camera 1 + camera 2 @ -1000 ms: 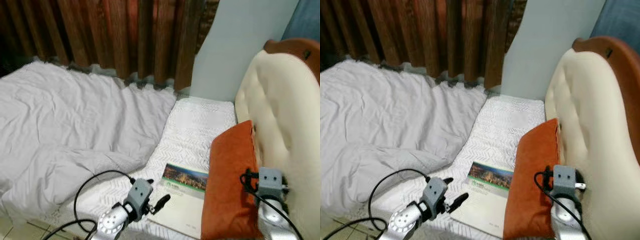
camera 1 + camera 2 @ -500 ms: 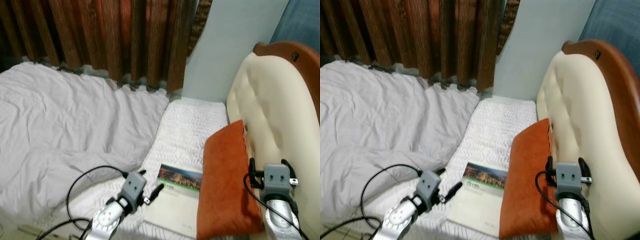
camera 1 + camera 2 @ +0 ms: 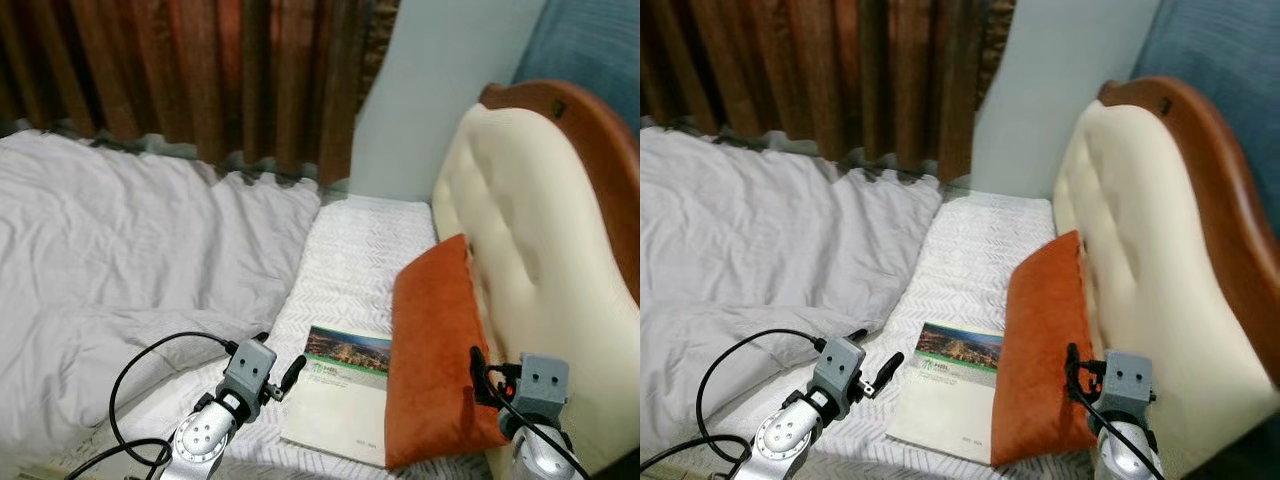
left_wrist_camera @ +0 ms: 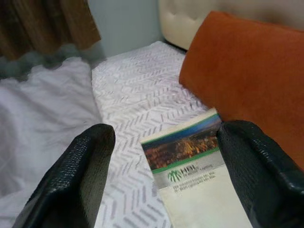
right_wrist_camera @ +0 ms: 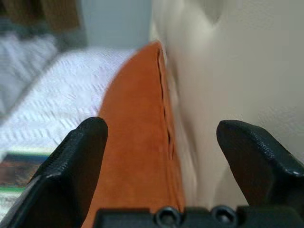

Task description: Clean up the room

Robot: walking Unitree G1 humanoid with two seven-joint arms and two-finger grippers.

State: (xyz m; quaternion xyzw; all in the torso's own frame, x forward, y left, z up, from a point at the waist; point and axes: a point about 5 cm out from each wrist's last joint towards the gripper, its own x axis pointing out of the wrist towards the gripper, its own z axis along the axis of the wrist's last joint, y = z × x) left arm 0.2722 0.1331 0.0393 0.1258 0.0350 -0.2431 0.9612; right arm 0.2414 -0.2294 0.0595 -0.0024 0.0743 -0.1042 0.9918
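Booklet [image 3: 340,393] on bed [image 3: 370,260] beside orange cushion [image 3: 435,350], left gripper [image 4: 164,175] and right gripper [image 5: 161,166] fingers spread wide (both empty)

Matt orange cloth cushion [image 3: 437,350], glossy paper booklet [image 3: 340,392], crumpled grey sheet [image 3: 130,260], tufted cream headboard [image 3: 520,240].

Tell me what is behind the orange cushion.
The orange cushion leans upright against the cream tufted headboard, which rises behind and above it. The headboard's lower part and anything tucked between them are hidden by the cushion.
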